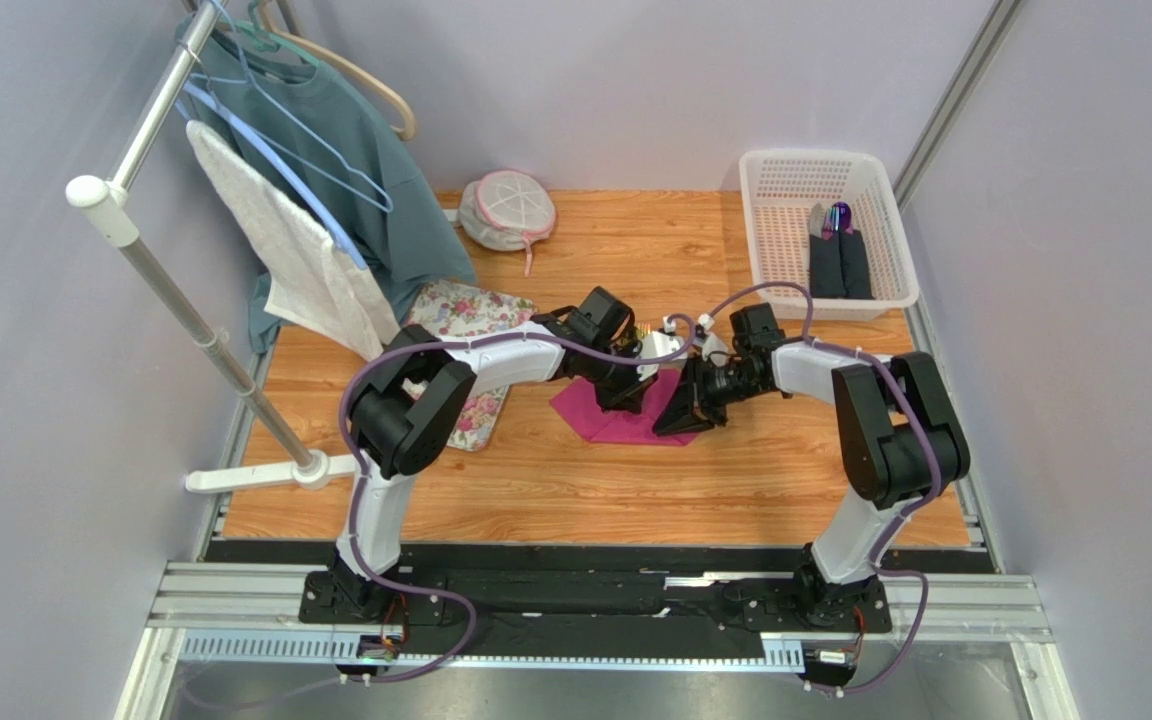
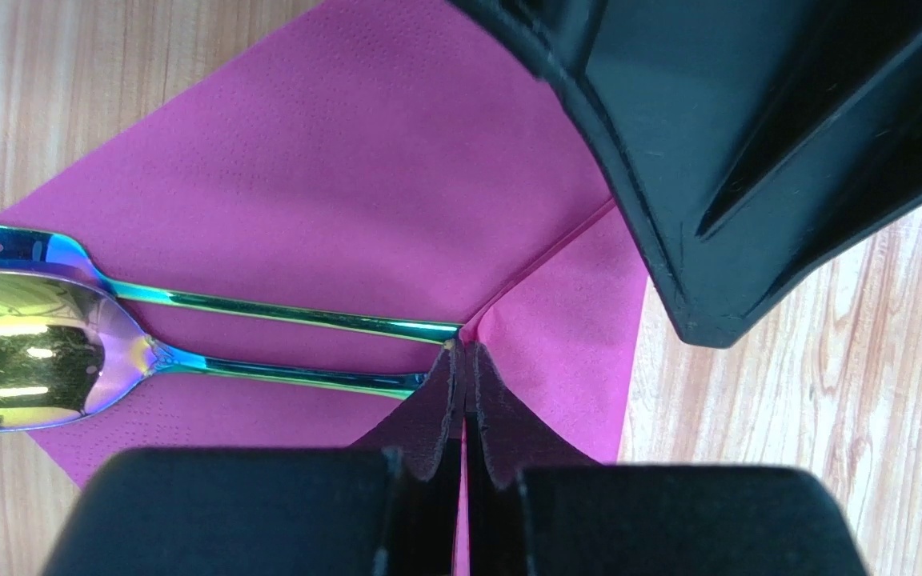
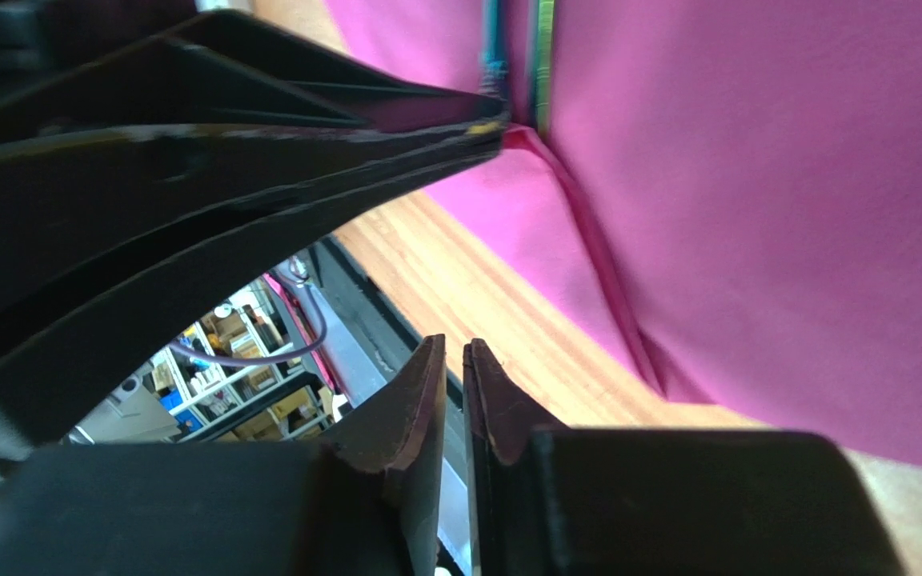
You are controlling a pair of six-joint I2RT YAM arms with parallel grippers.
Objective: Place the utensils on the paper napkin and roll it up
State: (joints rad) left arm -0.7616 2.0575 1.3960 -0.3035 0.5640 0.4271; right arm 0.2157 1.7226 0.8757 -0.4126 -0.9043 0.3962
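Note:
The magenta paper napkin lies flat on the wooden table. On it, side by side, lie the fork and the spoon, both shiny with a rainbow sheen. Their handle ends point at my left gripper. It is shut on a raised fold of the napkin just past those ends. My right gripper hovers over the napkin's right edge, jaws drawn almost together with nothing between them. Its body looms close to the left fingers.
A floral cloth lies left of the napkin. A white basket with dark purple-tipped items stands back right. A clothes rack with a white towel is at the left, a round pouch behind.

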